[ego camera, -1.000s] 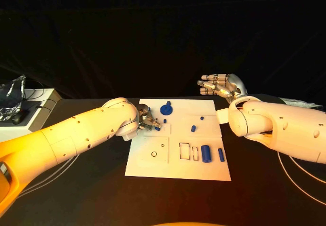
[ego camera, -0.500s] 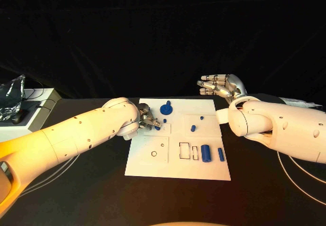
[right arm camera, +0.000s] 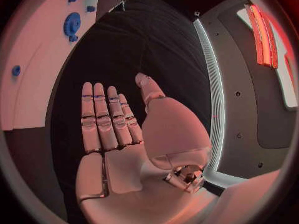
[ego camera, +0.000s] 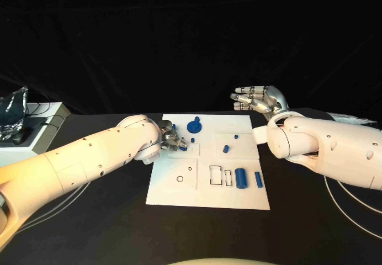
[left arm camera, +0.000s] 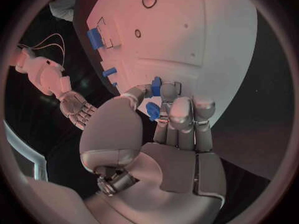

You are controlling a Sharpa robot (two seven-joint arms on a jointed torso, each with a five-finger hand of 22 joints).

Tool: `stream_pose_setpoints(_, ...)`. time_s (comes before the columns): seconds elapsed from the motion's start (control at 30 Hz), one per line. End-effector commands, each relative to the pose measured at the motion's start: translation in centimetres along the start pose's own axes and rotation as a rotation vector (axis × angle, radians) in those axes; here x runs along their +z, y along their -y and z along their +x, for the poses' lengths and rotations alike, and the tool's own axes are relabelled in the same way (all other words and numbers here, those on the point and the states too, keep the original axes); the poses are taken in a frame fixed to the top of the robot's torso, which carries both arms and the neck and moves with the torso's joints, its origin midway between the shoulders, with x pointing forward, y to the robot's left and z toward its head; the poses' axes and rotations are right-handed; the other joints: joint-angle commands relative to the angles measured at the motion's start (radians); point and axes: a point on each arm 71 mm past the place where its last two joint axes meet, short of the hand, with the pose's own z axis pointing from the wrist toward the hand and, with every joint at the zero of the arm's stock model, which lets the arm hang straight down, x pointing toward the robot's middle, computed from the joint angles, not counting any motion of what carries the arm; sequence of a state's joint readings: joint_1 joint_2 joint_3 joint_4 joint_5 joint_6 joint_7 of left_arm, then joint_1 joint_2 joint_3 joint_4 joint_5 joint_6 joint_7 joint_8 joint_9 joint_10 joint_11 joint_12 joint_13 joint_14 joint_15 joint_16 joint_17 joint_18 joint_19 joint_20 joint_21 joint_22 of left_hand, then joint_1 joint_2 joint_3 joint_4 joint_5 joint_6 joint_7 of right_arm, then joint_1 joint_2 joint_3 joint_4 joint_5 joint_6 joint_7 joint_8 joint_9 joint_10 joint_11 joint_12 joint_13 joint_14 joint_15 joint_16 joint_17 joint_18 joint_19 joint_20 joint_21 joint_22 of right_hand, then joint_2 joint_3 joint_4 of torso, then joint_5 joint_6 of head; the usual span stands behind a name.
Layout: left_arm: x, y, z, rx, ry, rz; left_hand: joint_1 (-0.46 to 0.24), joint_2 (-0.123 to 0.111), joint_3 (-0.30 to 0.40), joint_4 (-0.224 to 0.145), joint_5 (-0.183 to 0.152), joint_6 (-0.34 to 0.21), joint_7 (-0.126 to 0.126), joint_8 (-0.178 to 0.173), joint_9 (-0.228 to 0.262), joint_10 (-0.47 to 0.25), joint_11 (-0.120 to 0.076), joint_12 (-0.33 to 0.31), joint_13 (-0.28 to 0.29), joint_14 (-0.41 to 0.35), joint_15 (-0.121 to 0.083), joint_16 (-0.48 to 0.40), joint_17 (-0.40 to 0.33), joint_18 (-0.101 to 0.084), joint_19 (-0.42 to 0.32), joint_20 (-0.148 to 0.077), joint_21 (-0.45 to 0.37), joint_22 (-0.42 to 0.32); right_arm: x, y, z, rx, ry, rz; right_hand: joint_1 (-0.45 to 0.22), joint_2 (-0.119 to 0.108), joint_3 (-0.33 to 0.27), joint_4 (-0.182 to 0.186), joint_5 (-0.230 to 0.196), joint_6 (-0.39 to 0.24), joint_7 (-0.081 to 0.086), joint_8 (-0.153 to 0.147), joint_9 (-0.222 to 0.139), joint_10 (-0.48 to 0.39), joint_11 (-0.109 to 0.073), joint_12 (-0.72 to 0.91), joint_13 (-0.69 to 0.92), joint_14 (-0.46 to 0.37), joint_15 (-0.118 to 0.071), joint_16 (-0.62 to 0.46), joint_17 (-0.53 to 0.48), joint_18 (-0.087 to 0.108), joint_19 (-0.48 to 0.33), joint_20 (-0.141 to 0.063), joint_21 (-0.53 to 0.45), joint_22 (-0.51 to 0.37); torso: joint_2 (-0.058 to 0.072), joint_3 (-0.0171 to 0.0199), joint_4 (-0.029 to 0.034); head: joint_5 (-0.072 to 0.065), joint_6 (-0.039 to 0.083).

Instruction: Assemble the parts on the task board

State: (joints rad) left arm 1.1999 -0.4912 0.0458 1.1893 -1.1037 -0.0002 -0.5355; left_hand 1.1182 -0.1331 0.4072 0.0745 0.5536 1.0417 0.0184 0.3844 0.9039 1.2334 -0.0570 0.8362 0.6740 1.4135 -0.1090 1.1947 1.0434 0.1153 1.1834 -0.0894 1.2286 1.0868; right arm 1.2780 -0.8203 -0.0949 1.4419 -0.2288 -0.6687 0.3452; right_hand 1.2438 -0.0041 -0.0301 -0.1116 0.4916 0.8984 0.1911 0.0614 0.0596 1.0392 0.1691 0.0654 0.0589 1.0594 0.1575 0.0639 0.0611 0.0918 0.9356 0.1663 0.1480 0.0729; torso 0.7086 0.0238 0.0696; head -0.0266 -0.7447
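While my left hand (ego camera: 174,141) pinches a small blue part (left arm camera: 155,87) over the task board (ego camera: 179,196) left edge, the board lies just beyond its fingertips; right hand (ego camera: 259,99) hovers past the far edge, flat, fingers together, holding nothing.

White box and crinkled bag sit at the black table's (ego camera: 95,232) far left edge.
The box (ego camera: 33,132) carries the silver bag (ego camera: 12,113); thin cables (ego camera: 350,215) trail over the tabletop.

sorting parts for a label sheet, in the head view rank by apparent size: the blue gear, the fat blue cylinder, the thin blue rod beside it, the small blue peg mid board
1. blue gear
2. fat blue cylinder
3. thin blue rod
4. small blue peg

The gear and the cylinder look close in size, so that order is unsure.
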Motion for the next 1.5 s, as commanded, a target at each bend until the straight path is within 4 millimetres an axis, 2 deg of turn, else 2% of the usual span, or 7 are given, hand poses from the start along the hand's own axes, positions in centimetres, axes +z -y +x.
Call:
stream_pose_setpoints(0.03, 0.0, 0.0, 0.3, 0.006, 0.0, 0.004, 0.003, -0.002, 0.178, -0.178, 0.003, 0.005, -0.002, 0.004, 0.0, 0.009, -0.008, -0.002, -0.002, 0.006, 0.001, 0.003, 0.001, -0.017, 0.008, 0.0, 0.006, 0.001, 0.0, 0.0, 0.1, 0.005, -0.016, -0.005, 0.006, 0.003, -0.005, 0.0, 0.006, 0.002, 0.008, -0.005, -0.001, -0.002, -0.001, -0.007, -0.001, -0.004, -0.001, -0.003, -0.001, -0.008, -0.009, 0.0, 0.004, -0.001, 0.0, -0.0004, 0.0011, -0.001, -0.002)
stream_pose_setpoints(0.3, 0.0, 0.2, 0.5, 0.008, -0.01, 0.005, 0.004, -0.002, 0.178, -0.178, 0.003, 0.006, -0.001, 0.002, 0.0, 0.009, -0.008, -0.004, -0.002, 0.006, 0.001, 0.003, 0.0, -0.017, 0.008, 0.0, 0.005, 0.003, -0.1, 0.1, 0.2, 0.005, -0.017, -0.002, 0.006, 0.003, -0.005, 0.0, 0.006, 0.002, 0.008, -0.005, -0.001, -0.002, -0.001, -0.007, -0.001, -0.004, -0.001, -0.003, -0.001, -0.008, -0.009, 0.0, 0.004, -0.001, -0.001, 0.0, 0.0005, 0.002, -0.004)
stream_pose_setpoints(0.97, 0.3, 0.2, 1.1, 0.02, -0.004, 0.002, 0.007, -0.001, 0.175, -0.176, 0.002, 0.006, -0.001, -0.001, 0.0, 0.009, -0.007, -0.006, -0.002, 0.005, 0.001, 0.002, -0.002, -0.016, 0.008, 0.002, 0.002, 0.006, -0.1, 0.2, 0.1, 0.005, -0.02, 0.003, 0.006, 0.003, -0.007, 0.003, 0.006, 0.004, 0.009, -0.005, -0.001, -0.001, -0.001, -0.007, -0.001, -0.005, 0.0, -0.003, -0.001, -0.007, -0.012, 0.0, 0.007, -0.002, -0.001, 0.001, 0.0003, -0.001, -0.007)
stream_pose_setpoints(1.5, -0.3, 0.1, 1.3, 0.034, 0.039, 0.023, 0.011, -0.005, 0.176, -0.174, 0.003, 0.01, -0.001, -0.002, 0.0, 0.012, -0.008, -0.007, -0.001, 0.006, 0.0, 0.003, -0.002, -0.016, 0.015, 0.002, 0.004, 0.016, -0.2, 0.4, 0.1, 0.005, -0.02, 0.005, 0.004, 0.004, -0.007, 0.004, 0.007, 0.007, 0.009, -0.004, -0.001, 0.0, -0.001, -0.007, -0.001, -0.005, -0.001, -0.003, -0.001, -0.007, -0.013, 0.0, 0.008, -0.002, -0.001, 0.0003, 0.0, -0.001, -0.012)
